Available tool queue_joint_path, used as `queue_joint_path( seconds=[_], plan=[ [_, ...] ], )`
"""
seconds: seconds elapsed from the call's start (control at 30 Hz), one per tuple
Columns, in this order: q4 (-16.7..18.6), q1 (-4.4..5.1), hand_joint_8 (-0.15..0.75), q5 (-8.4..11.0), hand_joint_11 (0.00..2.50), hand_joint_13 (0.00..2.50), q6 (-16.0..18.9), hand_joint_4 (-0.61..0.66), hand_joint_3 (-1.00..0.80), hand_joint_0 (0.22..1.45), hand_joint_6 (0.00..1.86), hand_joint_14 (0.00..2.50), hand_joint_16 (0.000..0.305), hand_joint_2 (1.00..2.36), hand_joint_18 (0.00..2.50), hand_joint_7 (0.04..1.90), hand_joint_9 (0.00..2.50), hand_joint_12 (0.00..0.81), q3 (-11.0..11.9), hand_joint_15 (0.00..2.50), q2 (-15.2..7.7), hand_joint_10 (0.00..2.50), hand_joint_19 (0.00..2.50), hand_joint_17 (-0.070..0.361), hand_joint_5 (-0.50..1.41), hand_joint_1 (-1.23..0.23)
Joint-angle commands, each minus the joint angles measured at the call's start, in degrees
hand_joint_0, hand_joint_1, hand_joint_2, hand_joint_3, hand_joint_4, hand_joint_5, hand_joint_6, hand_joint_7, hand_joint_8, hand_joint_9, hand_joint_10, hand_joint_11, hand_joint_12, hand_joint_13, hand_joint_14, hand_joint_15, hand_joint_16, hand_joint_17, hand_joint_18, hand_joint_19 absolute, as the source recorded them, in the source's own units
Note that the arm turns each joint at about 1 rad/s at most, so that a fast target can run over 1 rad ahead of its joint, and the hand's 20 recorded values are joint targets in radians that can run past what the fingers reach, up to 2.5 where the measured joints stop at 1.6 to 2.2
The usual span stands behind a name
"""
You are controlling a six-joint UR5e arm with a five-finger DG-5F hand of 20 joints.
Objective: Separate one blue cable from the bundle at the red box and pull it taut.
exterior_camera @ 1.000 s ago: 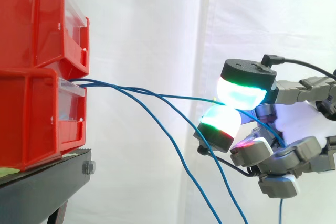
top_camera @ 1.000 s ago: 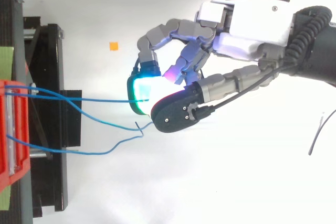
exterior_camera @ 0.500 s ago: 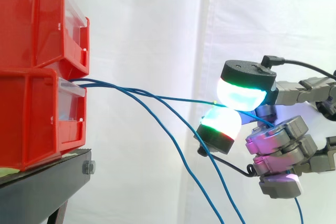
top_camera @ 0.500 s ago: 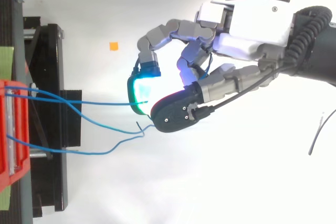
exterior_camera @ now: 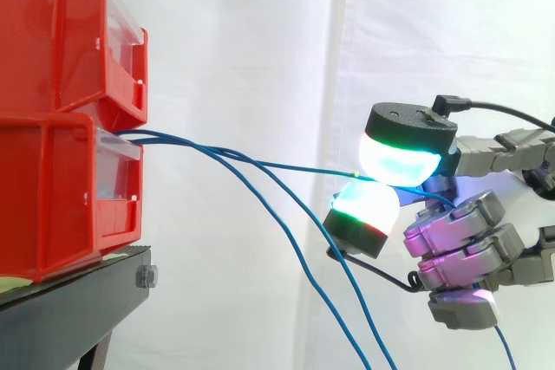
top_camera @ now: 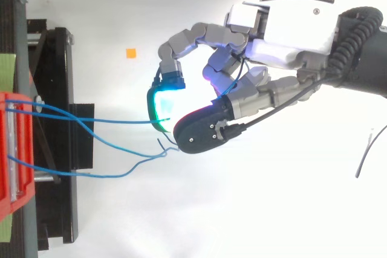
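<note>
Several thin blue cables (exterior_camera: 225,155) come out of the lower red bin (exterior_camera: 65,192) at the left. One blue cable (top_camera: 115,121) runs nearly level from the bin to my hand (top_camera: 278,52), pinched between two glowing fingertips (exterior_camera: 395,158), one above the other. In the side view the hand (exterior_camera: 473,240) sits at the right, well away from the bins, its other fingers curled under. The remaining cables (exterior_camera: 321,301) sag downward below the hand. In the top view two loose strands (top_camera: 121,149) curve toward the dark fingertip (top_camera: 199,131).
Two red bins are stacked, the upper bin (exterior_camera: 61,36) above the lower, on a black stand (exterior_camera: 78,309). A white curtain hangs behind. A small orange marker (top_camera: 130,53) lies on the white floor in the top view.
The hand's lower fingers have curled further in toward the palm. The pinched cable stays between the same two fingertips, and the loose strands have sagged slightly.
</note>
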Motion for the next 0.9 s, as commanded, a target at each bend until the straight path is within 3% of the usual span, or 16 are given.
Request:
queue_joint_path(
  seconds=[0.0,0.2,0.87],
  plan=[
    [0.0,0.00,0.308,0.00,1.52,0.87,0.0,-0.07,-0.05,0.60,0.87,1.95,0.048,1.02,1.13,1.23,0.94,0.374,0.1,1.34,0.0,2.06,1.15,0.109,-0.11,-0.72],
    [0.0,0.00,0.315,0.00,1.50,0.85,0.0,-0.07,-0.05,0.60,0.87,1.99,0.049,1.02,1.13,1.22,0.91,0.382,0.0,1.36,0.0,2.17,1.14,0.110,-0.11,-0.72],
    [0.0,0.00,0.316,0.00,1.49,0.84,-0.1,-0.07,-0.06,0.61,0.87,2.01,0.049,1.02,1.10,1.22,0.89,0.375,0.0,1.32,0.0,2.21,1.11,0.110,-0.11,-0.72]
  ],
)
